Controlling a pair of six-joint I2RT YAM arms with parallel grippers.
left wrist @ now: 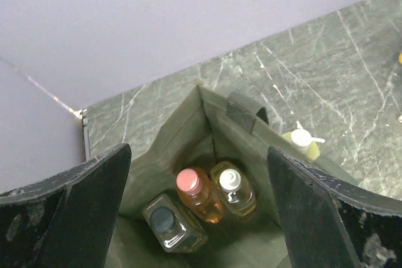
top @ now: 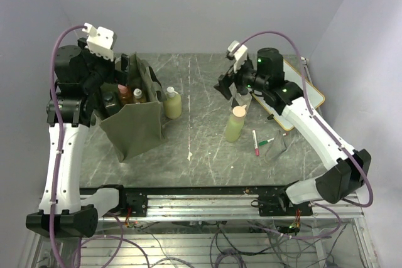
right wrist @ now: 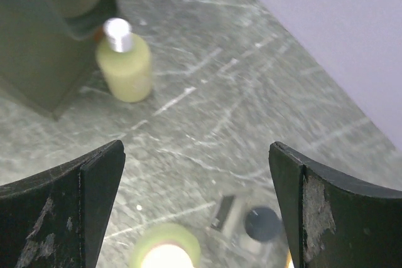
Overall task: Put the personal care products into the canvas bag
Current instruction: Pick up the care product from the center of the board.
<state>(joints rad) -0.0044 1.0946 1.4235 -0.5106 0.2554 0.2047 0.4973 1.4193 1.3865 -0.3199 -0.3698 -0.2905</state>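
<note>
Left wrist view alone: inside the canvas bag [left wrist: 164, 149] stand a clear bottle [left wrist: 173, 225], an orange bottle [left wrist: 201, 198] and an amber bottle [left wrist: 235, 189], upright, caps up.
Top view: the bag is olive-green, boxy, upright, with its mouth open.
Yellow-green bottle [top: 173, 103]: white cap, upright, just beside the bag's right side.
Light green bottle [top: 235, 125]: beige cap, upright, under the right gripper [right wrist: 196, 149].
Right wrist view alone: a dark cap [right wrist: 262, 223] near it.
Left gripper [left wrist: 198, 150]: spread wide above the bag, empty.
Right gripper: spread wide, empty.
</note>
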